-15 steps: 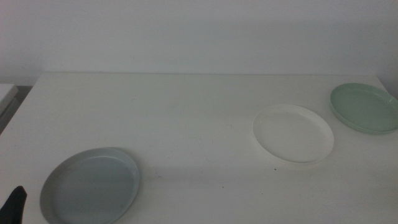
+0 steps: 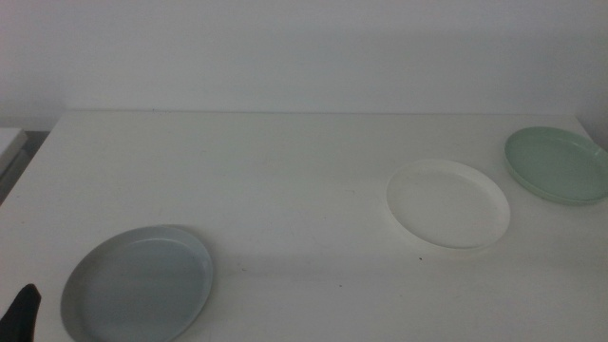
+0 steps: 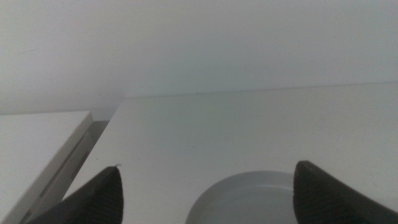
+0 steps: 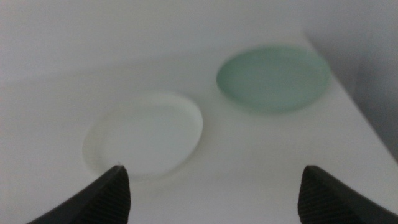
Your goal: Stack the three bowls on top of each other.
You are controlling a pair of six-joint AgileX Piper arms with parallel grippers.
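- Left gripper: jaws spread wide, holding nothing, short of the grey-blue bowl, lower left.
- Right gripper: jaws wide apart, empty, facing the white bowl and mint bowl.

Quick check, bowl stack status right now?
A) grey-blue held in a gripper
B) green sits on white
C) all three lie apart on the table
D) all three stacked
C: the grey-blue bowl lies near left, the white bowl and the green bowl side by side at right, none overlapping; the left gripper and the right gripper both hold nothing.
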